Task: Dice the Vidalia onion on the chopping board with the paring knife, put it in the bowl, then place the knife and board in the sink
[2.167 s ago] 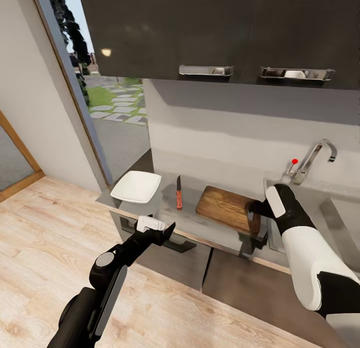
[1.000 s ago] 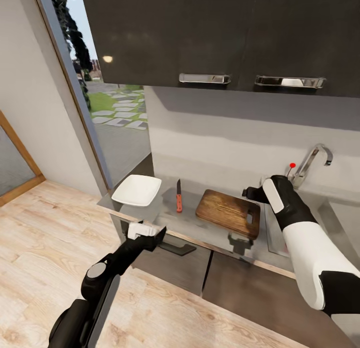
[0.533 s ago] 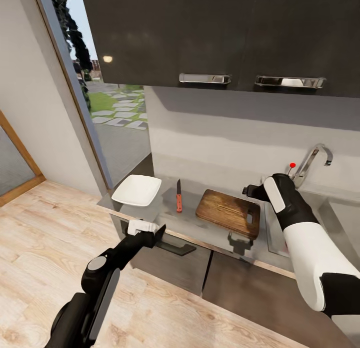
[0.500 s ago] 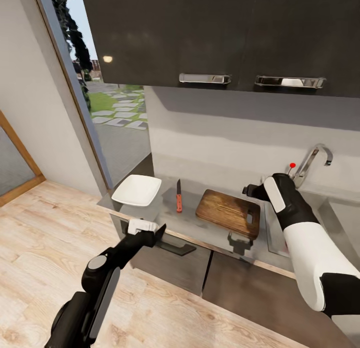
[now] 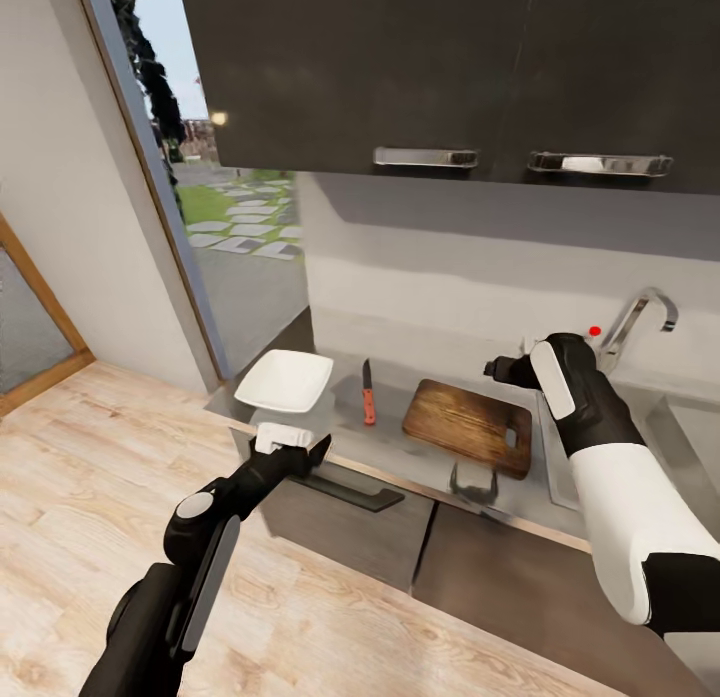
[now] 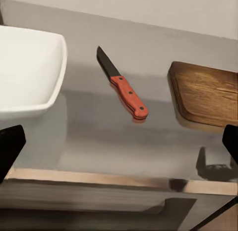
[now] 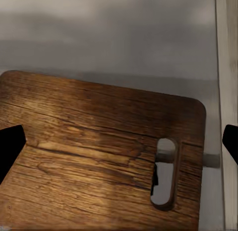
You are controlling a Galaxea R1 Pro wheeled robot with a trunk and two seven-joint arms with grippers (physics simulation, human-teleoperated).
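No text, label, brand name or number can be read in any of the views. The only sign-like mark is a small plain red dot [image 5: 595, 330] beside the curved chrome tap [image 5: 640, 322] near the back edge of the glossy grey countertop [image 5: 400, 432]; it carries no lettering.

Showing glossy black on the left arm [image 5: 190, 567] with a grey strip and white wrist block; wearing white shell and black wrist on the right arm [image 5: 620, 487].
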